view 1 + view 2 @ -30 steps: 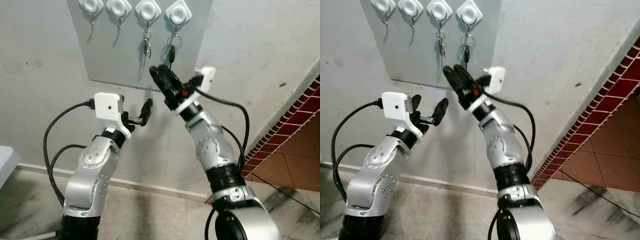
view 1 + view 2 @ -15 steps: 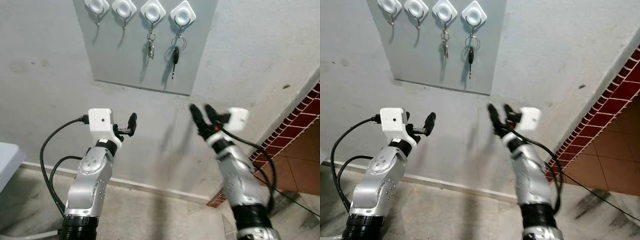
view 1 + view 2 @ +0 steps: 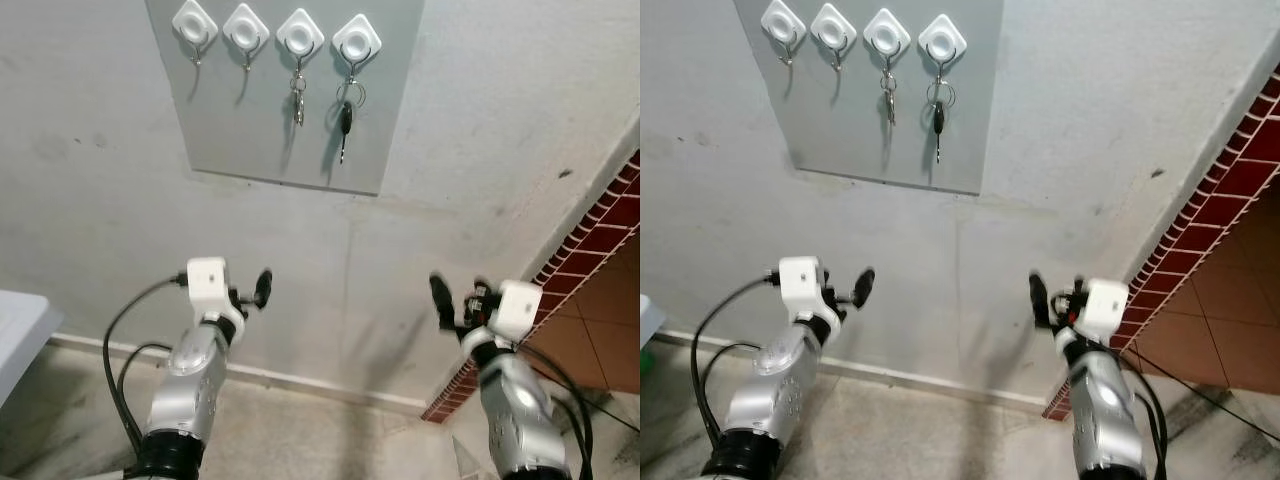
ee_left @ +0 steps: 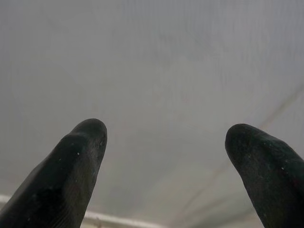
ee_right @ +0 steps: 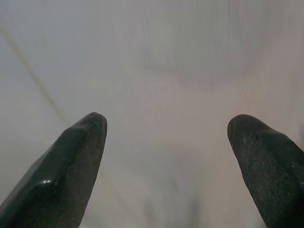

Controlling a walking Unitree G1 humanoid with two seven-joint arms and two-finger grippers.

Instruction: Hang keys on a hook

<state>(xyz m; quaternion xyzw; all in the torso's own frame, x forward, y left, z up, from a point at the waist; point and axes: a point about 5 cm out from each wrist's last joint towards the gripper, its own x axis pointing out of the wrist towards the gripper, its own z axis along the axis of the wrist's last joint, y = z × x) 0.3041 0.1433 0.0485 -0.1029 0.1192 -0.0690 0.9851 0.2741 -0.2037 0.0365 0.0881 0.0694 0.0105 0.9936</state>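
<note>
Hanging from the rightmost hook (image 3: 356,42): black-headed key (image 3: 344,122), light, rigid, best pinched at head; both hands (image 3: 262,287) (image 3: 455,300) low, spread, empty.

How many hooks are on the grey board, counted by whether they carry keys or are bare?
Hooks with keys: 2
Bare hooks: 2
Total: 4 hooks on the grey board

A rough grey plaster wall (image 3: 500,130) carries a smooth grey panel (image 3: 260,120) near its top edge. A pale skirting (image 3: 300,378) meets the mottled stone floor (image 3: 320,440). At the right, dark red brick edging (image 3: 600,230) borders terracotta tiles (image 3: 605,330).
</note>
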